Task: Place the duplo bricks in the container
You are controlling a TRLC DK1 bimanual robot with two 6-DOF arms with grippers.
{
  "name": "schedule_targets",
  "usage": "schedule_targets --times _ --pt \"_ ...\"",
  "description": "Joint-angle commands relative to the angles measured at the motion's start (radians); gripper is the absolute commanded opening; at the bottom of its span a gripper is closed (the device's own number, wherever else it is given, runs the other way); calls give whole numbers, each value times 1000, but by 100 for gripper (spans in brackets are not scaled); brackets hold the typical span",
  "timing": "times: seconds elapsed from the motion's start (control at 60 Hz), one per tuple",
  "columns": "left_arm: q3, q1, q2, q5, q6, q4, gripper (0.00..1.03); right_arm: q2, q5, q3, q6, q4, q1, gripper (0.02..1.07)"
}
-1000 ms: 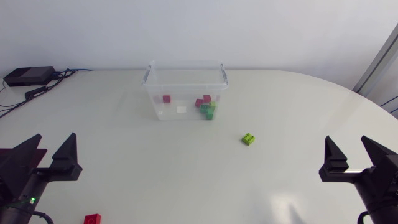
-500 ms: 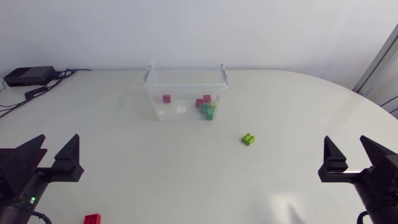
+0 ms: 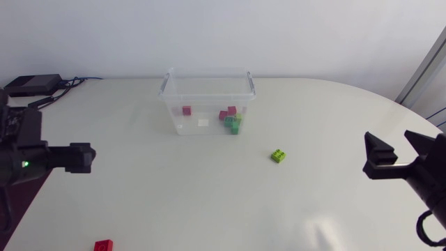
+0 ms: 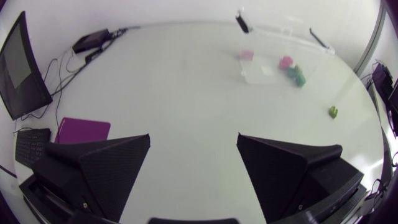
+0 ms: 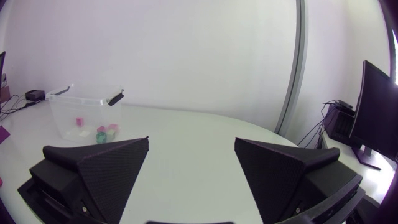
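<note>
While several bricks are already lying inside the clear container, a green brick is waiting near it on the white table, and a red brick is sitting well apart at the near edge. The left gripper and the right gripper are both standing spread, holding nothing.
</note>
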Motion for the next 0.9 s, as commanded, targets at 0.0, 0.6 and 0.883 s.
schedule_targets --times 0.0,0.6,0.883 --pt "123 -10 161 15 -14 -142 98 84 -10 57 36 -22 14 102" --pt "40 -5 658 221 32 -379 94 222 -13 70 99 56 49 102" --pt "42 -2 865 241 36 -404 87 227 -13 57 106 84 58 102"
